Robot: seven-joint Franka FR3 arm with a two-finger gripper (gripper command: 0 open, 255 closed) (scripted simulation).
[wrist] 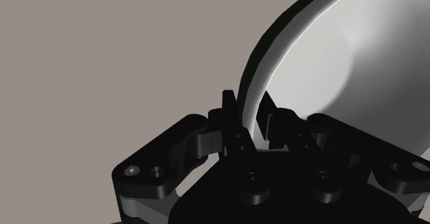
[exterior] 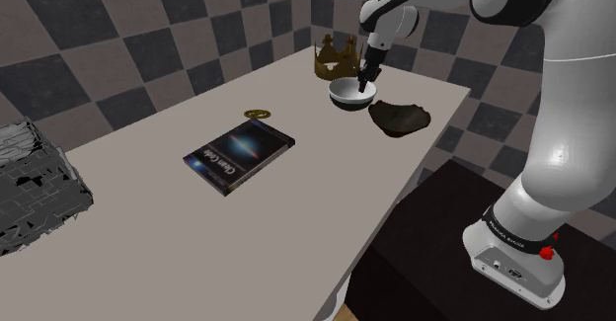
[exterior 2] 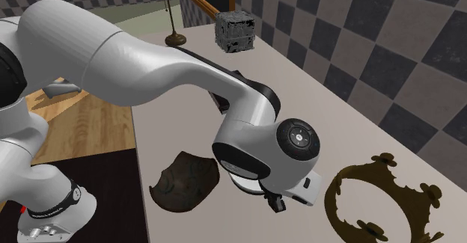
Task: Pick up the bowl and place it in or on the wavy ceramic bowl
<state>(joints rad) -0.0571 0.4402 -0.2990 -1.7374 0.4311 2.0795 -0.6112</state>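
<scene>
A white bowl [exterior: 348, 95] with a dark outside sits at the far end of the grey table [exterior: 148, 230]. My gripper [exterior: 367, 82] comes down on its rim beside the wavy bowl. In the wrist view the gripper [wrist: 251, 123] is shut on the bowl [wrist: 331, 57], one finger outside the rim and one inside. The dark brown wavy bowl [exterior: 399, 118] lies on the table just beside the white bowl, toward the stand; its scalloped edge [exterior 2: 183, 180] is also in the second exterior view. There the arm's hand [exterior 2: 269, 155] covers the white bowl.
A brown crown-shaped ornament [exterior: 336, 57] stands just behind the bowl, also in the second exterior view [exterior 2: 382, 197]. A dark book [exterior: 240, 154] and a small gold disc [exterior: 260, 114] lie mid-table. A grey meshed block [exterior: 35, 186] sits at the far left end. The dark stand [exterior: 434, 240] is below the table edge.
</scene>
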